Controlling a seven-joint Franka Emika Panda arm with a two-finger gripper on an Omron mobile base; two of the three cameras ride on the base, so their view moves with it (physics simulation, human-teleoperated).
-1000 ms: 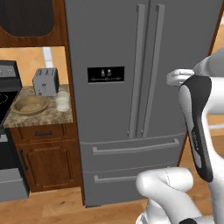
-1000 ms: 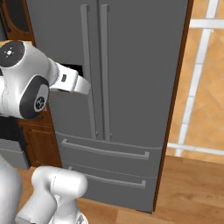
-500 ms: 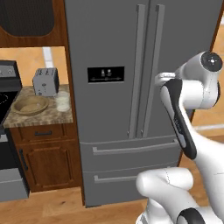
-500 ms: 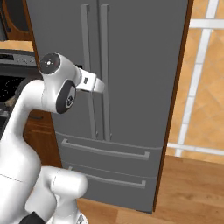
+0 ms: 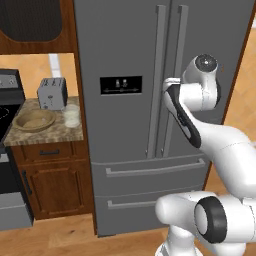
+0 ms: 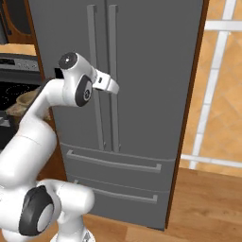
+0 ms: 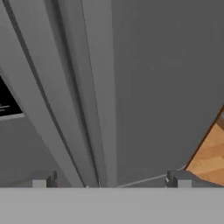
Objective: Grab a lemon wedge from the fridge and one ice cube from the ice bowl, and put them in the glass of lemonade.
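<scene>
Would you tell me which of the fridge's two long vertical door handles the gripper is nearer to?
The right-hand handle: the open gripper sits just beside it, while the left-hand handle lies farther off, toward the dispenser panel.

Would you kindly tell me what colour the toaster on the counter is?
The toaster is light grey or silver with dark slots on top, clearest in the left base view.

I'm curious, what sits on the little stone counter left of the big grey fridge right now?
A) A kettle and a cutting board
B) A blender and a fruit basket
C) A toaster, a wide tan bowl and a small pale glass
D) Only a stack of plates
C: the left base view shows the toaster, the ice bowl and the glass of lemonade together on the counter beside the closed fridge.
</scene>
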